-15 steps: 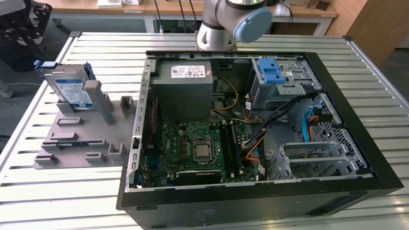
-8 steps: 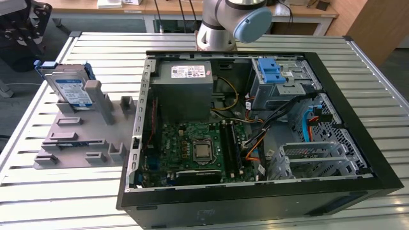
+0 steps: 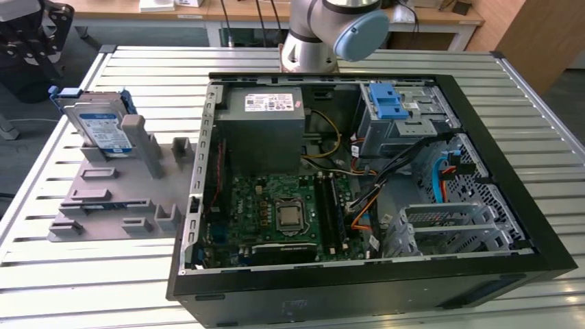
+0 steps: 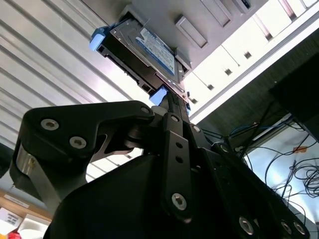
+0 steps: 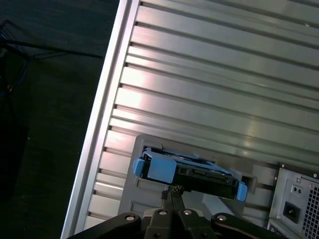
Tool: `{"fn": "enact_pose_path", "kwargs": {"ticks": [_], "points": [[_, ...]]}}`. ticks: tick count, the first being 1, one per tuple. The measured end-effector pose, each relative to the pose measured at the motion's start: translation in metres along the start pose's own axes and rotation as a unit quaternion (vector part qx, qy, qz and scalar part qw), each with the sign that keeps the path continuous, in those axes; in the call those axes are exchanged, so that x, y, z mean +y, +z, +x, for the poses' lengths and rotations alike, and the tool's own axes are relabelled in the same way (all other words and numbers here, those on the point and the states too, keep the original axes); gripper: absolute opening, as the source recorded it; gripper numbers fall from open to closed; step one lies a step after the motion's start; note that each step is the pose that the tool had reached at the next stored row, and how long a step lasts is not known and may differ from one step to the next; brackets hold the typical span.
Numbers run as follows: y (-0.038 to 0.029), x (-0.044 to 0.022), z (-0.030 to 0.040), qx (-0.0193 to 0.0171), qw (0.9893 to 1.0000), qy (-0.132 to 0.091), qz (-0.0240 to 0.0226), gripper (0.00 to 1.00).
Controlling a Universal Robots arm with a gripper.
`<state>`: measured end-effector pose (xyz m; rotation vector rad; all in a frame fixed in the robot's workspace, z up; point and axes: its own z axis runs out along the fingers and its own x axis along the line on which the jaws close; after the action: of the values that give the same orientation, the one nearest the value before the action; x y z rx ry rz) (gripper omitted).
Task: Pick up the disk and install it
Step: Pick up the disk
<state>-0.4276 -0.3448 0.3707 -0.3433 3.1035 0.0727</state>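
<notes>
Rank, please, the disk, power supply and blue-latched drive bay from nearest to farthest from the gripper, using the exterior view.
In the first wrist view the gripper hangs right by the disk.
1. disk: exterior view's left, on the grey holder.
2. power supply: inside the case, back left corner.
3. drive bay: inside the case, farther right.

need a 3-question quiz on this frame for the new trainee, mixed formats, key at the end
1. True or false: the disk is already inside the drive bay.
2. Where is the disk? A) standing upright in the grey holder on the slatted table; B) lying flat on the motherboard; C) resting on top of the power supply.
3. In the first wrist view, is the hand open or shut?

Key: 1 false. 2 A. 3 shut, with its tips together close to the disk's blue rail.
</notes>
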Motion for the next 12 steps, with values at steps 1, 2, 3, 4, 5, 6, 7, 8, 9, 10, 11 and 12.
{"fn": "enact_pose_path", "kwargs": {"ticks": [1,2,3,4,5,6,7,8,9,10,11,12], "points": [[0.0,0.0,0.0,0.0001,1.0,-0.002,0.0,0.11],[0.0,0.0,0.0,0.0002,1.0,-0.004,-0.0001,0.11],[0.0,0.0,0.0,0.0003,1.0,-0.006,-0.0001,0.11],[0.0,0.0,0.0,0.0004,1.0,-0.008,-0.0002,0.11],[0.0,0.0,0.0,0.0005,0.9999,-0.011,-0.0003,0.11],[0.0,0.0,0.0,0.0006,0.9999,-0.014,-0.0003,0.11],[0.0,0.0,0.0,0.0007,0.9999,-0.017,-0.0004,0.11],[0.0001,0.0,0.0,0.0009,0.9998,-0.021,-0.0005,0.11],[0.0,0.0,0.0,0.0011,0.9997,-0.024,-0.0006,0.11],[0.0001,0.0,0.0,0.0012,0.9996,-0.028,-0.0007,0.11],[0.0,0.0,0.0,0.0014,0.9995,-0.032,-0.0007,0.11],[0.0,0.0,0.0,0.0016,0.9994,-0.036,-0.0008,0.11]]}}
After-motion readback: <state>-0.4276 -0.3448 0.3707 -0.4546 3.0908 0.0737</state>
